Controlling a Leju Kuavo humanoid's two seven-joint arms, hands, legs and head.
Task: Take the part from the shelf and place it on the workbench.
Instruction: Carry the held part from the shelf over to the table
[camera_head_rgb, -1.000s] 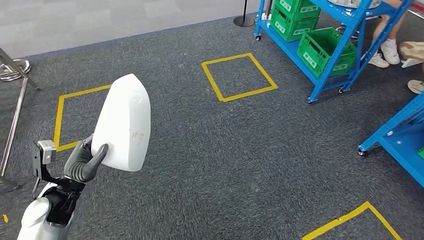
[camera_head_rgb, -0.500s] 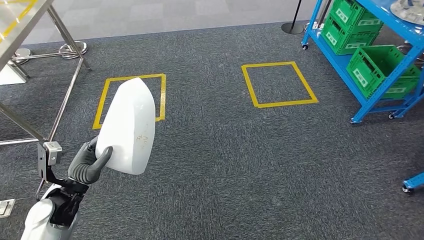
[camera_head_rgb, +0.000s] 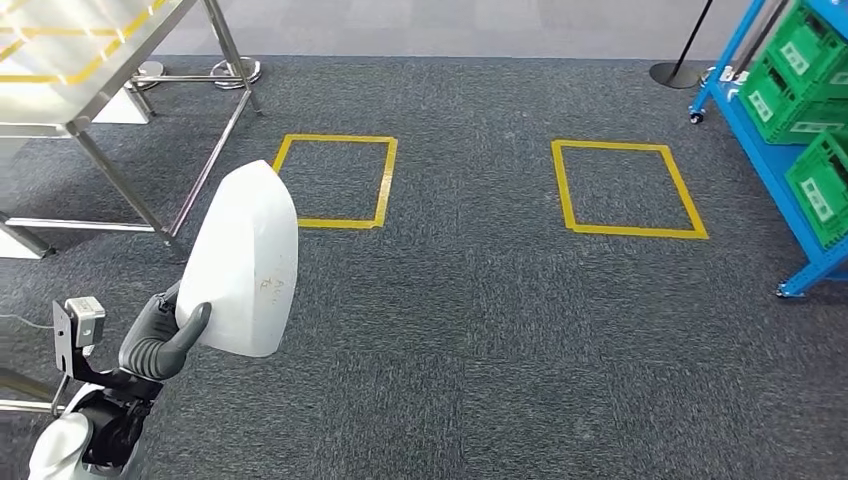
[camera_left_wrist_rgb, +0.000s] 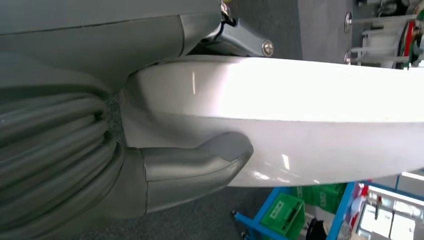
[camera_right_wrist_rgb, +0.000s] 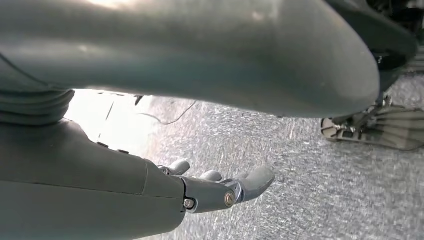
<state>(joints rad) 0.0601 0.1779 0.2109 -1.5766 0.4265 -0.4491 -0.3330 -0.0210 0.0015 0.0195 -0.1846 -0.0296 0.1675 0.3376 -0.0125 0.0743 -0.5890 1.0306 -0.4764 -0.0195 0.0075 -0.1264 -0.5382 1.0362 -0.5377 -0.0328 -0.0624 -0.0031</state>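
Observation:
My left hand (camera_head_rgb: 160, 338) grips a large white moulded part (camera_head_rgb: 243, 262), held upright over the dark carpet at the lower left of the head view. In the left wrist view the grey thumb (camera_left_wrist_rgb: 200, 165) presses on the smooth white part (camera_left_wrist_rgb: 310, 125). The metal workbench (camera_head_rgb: 75, 60) stands at the upper left, its top marked with yellow tape. A blue shelf (camera_head_rgb: 790, 110) with green crates is at the right edge. My right hand (camera_right_wrist_rgb: 220, 187) hangs over the carpet with its fingers stretched out and apart, holding nothing.
Two yellow tape squares mark the carpet, one (camera_head_rgb: 338, 180) near the workbench legs (camera_head_rgb: 200, 160) and one (camera_head_rgb: 625, 187) toward the shelf. A black stanchion base (camera_head_rgb: 675, 72) stands at the back right. Open carpet lies in the middle.
The whole scene has slid to the right as the camera turned left. The workbench has come further into view and the blue shelf has moved to the right edge. My left hand keeps hold of the part.

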